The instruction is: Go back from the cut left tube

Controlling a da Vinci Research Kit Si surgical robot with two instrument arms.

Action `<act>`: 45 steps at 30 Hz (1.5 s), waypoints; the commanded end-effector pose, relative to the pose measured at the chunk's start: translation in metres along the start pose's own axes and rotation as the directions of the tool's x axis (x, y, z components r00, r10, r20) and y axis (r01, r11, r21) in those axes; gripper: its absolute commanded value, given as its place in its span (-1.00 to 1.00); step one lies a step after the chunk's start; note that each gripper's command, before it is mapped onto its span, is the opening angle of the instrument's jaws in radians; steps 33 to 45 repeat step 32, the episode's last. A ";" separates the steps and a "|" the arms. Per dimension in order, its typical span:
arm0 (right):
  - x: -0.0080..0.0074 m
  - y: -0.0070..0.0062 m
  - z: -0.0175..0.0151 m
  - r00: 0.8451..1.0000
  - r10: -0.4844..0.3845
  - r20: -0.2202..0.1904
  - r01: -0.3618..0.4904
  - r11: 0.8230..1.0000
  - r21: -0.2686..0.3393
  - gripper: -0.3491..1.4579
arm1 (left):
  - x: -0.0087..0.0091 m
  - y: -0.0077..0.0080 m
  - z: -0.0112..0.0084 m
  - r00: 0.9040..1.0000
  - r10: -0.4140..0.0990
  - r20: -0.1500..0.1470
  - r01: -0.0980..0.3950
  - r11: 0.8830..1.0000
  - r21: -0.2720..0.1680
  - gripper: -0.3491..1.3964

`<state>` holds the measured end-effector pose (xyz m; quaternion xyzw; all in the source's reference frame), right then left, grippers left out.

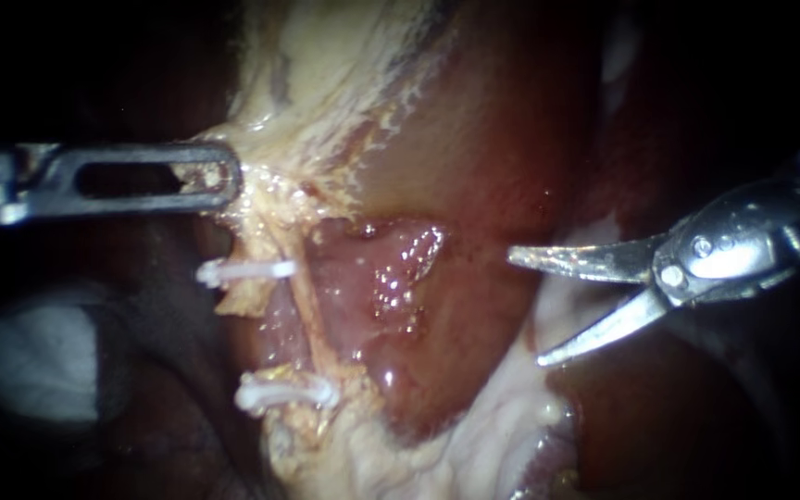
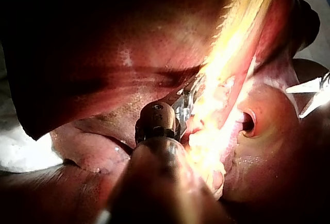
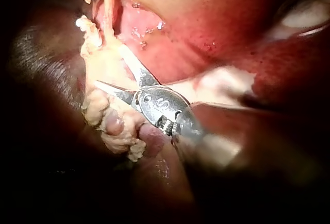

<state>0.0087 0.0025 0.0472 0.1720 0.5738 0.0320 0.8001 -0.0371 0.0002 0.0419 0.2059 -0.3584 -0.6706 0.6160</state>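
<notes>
My left instrument comes in level from the left. Its slotted jaws are shut on yellowish fatty tissue at the upper edge of the dissected patch. Below it, two white clips sit on the two stumps of the cut left tube; a thin pale tube, still whole, runs just to their right. My right instrument has two curved blades, which stand open in free space to the right of the tube, touching nothing. In the right wrist view the open blades point toward the yellow tissue. In the left wrist view the jaws are buried in brightly lit tissue.
The glistening red liver bed lies between the tube and the blades. Whitish fat runs along the lower right. Dark liver fills the right side, and something pale lies at the lower left. The other instrument's blades show beside a round opening.
</notes>
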 end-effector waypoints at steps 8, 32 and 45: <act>-0.0002 -0.0001 -0.0002 1.000 -0.004 0.003 0.004 1.000 -0.002 0.97 | 0.0025 -0.0006 0.0039 0.999 0.015 -0.038 -0.015 1.000 0.001 -1.00; -0.0003 0.0000 -0.0005 1.000 -0.008 0.006 0.008 1.000 -0.005 0.97 | 0.0027 -0.0008 0.0052 0.999 0.016 -0.041 -0.016 1.000 0.002 -1.00; -0.0003 0.0000 -0.0005 1.000 -0.008 0.006 0.008 1.000 -0.005 0.97 | 0.0027 -0.0008 0.0052 0.999 0.016 -0.041 -0.016 1.000 0.002 -1.00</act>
